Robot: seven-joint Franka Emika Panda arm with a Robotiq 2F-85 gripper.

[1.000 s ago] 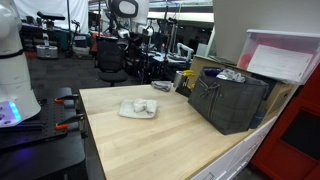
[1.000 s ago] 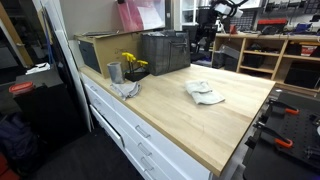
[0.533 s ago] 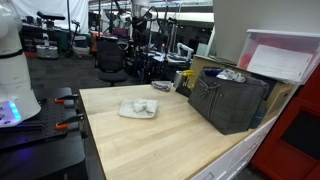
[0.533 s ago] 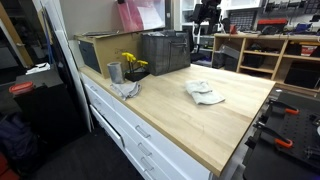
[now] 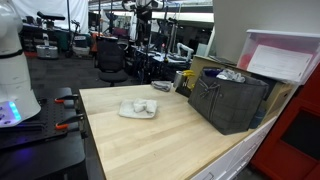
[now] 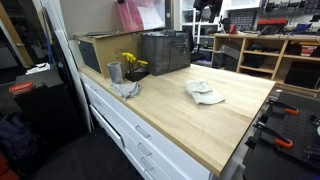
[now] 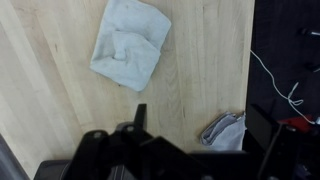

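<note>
Pale wooden tabletop is filling the wrist view; the gripper is hanging high above it, its fingers standing wide apart and gripping nothing; a white cloth is lying crumpled mid-table, well below and untouched; a grey rag is sitting at the table's edge; a dark crate is standing farther along.

White cloth, wooden table, dark crate
</note>
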